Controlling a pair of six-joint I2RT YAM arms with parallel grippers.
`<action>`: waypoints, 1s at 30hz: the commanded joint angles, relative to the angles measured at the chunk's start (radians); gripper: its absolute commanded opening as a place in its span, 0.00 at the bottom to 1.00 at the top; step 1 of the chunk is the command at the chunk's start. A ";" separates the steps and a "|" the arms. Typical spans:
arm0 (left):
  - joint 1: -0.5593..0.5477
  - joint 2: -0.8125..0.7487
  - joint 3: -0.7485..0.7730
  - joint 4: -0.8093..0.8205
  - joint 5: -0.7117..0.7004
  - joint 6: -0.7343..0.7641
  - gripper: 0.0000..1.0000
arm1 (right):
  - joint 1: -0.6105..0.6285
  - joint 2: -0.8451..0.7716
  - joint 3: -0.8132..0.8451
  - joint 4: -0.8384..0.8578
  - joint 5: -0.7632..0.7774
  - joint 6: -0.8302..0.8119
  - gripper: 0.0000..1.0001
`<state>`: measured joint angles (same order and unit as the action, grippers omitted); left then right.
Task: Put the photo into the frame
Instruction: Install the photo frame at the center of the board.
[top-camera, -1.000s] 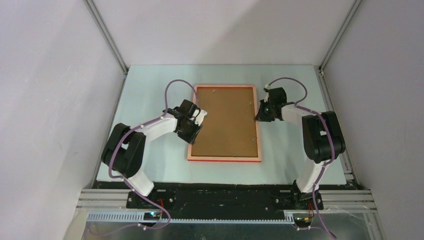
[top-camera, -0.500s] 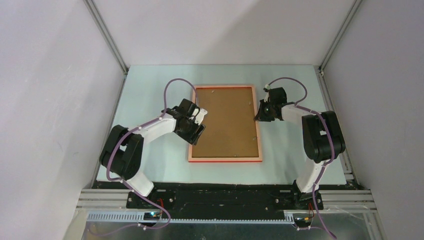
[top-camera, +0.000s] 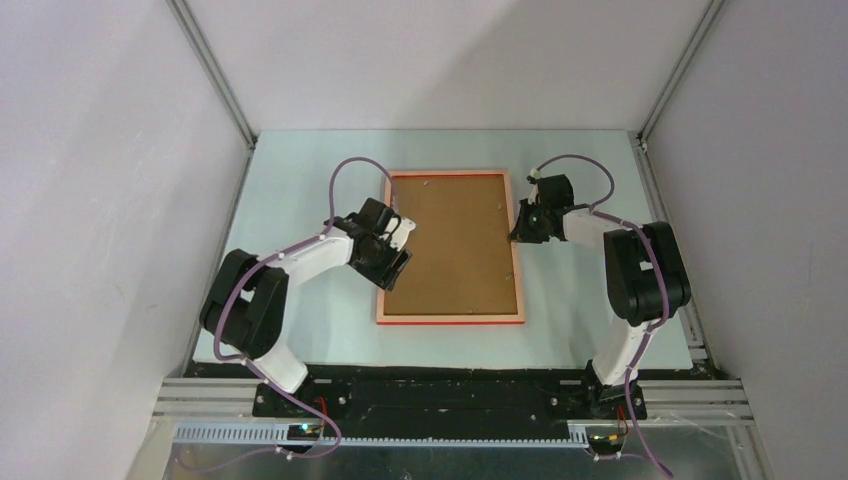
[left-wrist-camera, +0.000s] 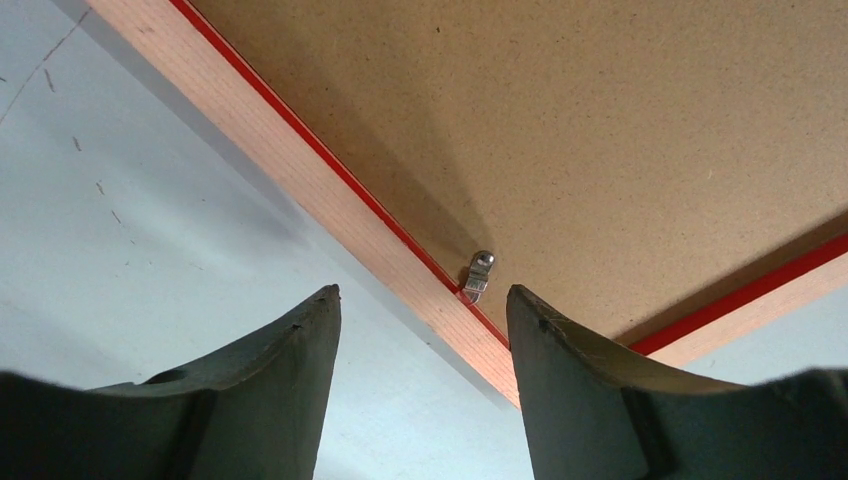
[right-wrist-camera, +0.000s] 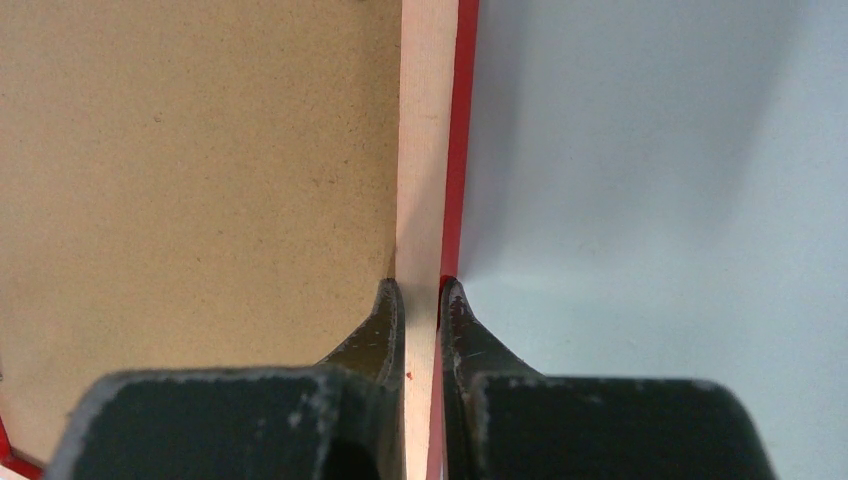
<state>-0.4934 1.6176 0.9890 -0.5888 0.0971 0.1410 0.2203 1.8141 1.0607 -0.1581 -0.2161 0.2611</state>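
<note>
Overhead view of a pale grey-green counter (top-camera: 300, 180) with a thin rectangular frame (top-camera: 450, 318) lying flat near its middle, back side up, long sides running away from the arm bases. Inside the frame's opening, a plain brown backing board (top-camera: 450, 245). Pale wood rails all round, edged in red along the outside. On the right long rail, near its middle, the right end effector (right-wrist-camera: 421, 290) — clenched on the frame, one dark finger on the board side of the rail and the other on the outer red edge, both pressed against the wood. By the left long rail, towards its near end, the left end effector (left-wrist-camera: 420, 300) — released, fingers spread wide, grasping nothing, with the rail passing across the gap between them. Seen from the left wrist, just beyond that gap, a small silver metal tab (left-wrist-camera: 478, 275) sitting at the seam between rail and backing board. Further tiny fittings of the same kind dotted along the board's rim in the overhead view, too small to describe. Both arms white and black, each trailing a looped purple cable.
</note>
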 joint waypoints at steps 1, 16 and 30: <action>-0.017 0.012 -0.004 0.016 -0.024 0.024 0.67 | 0.000 -0.004 0.016 0.072 -0.059 0.009 0.00; -0.031 0.046 0.003 0.029 -0.054 0.016 0.56 | -0.004 -0.004 0.016 0.071 -0.065 0.011 0.00; -0.031 0.060 0.005 0.035 -0.040 0.019 0.37 | -0.008 0.003 0.017 0.074 -0.070 0.011 0.00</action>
<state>-0.5194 1.6550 0.9897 -0.5858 0.0650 0.1383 0.2146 1.8168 1.0607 -0.1558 -0.2283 0.2611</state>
